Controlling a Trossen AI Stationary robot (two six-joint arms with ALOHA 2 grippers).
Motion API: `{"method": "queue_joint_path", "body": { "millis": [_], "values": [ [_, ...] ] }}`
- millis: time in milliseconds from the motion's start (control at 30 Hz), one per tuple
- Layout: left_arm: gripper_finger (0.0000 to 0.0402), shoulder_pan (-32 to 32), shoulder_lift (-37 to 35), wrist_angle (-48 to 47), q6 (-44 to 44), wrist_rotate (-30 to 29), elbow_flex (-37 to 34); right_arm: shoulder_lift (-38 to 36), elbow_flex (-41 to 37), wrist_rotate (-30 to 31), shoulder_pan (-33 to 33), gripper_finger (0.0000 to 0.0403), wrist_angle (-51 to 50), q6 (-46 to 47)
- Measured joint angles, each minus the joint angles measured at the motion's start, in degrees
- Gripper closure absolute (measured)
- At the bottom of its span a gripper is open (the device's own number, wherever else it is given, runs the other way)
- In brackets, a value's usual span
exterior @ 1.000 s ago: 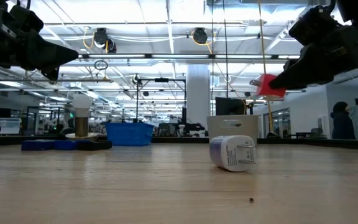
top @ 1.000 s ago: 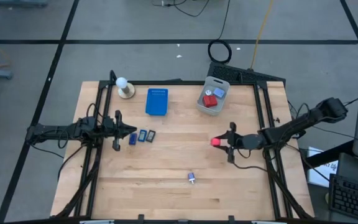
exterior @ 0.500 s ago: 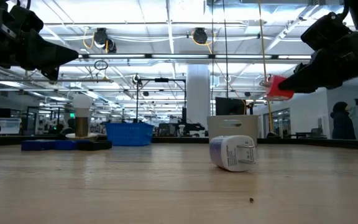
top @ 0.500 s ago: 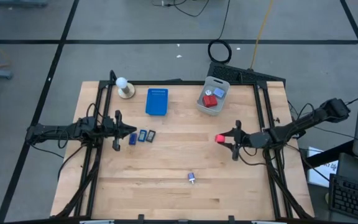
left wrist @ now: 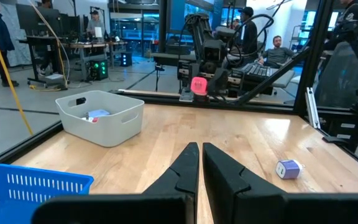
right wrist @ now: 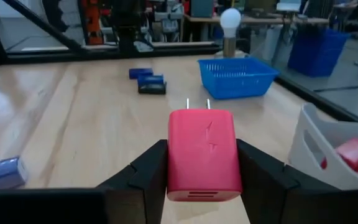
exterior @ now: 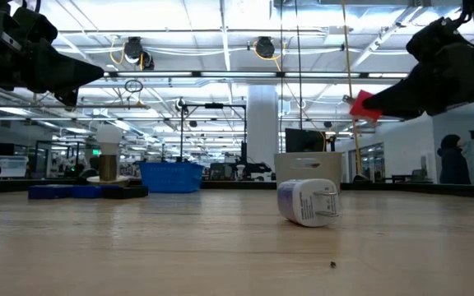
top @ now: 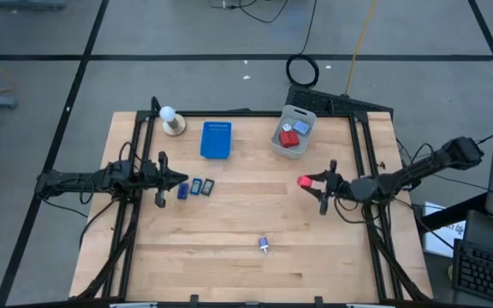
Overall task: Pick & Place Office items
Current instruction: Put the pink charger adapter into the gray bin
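a red charger block [right wrist: 204,152] is pinched between the fingers of the right gripper [top: 308,182], held above the wooden table [top: 246,218] near the grey bin [top: 293,131]. the left gripper [top: 181,182], pressed together, is held beside the three small dark-blue rectangles [top: 195,187].

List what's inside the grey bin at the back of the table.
The grey bin holds a red block, a small light-blue piece and a white-marked bit. Anything beneath them or against the walls is hidden.

Red charger [right wrist: 204,149] aloft; blue pieces [top: 195,186] tabletop.
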Motion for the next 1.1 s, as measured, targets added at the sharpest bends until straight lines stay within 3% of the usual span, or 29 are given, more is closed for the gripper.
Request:
{"method": "queue_joint_path", "body": {
  "millis": [300,733,933,1100],
  "values": [
    [0.0380,0.00,-0.02,-0.02,0.02,-0.02,0.00,0.04,0.00,-0.29,-7.62,0.0252,1.71,-1.70],
    [0.0380,-0.01,-0.01,0.00,0.00,-0.01,0.00,0.09,0.00,-0.36,-25.11,0.0250,6.78,-8.07],
    [0.0380,0.00,0.00,0.00,0.00,0.00,0.00,1.19,0.00,-0.27,-33.54,0.0257,14.56,-7.41],
    [0.0380,-0.01,-0.01,0.00,0.00,0.00,0.00,5.80,0.00,-2.13,-36.47,0.0256,20.76,-3.67]
  ]
}}
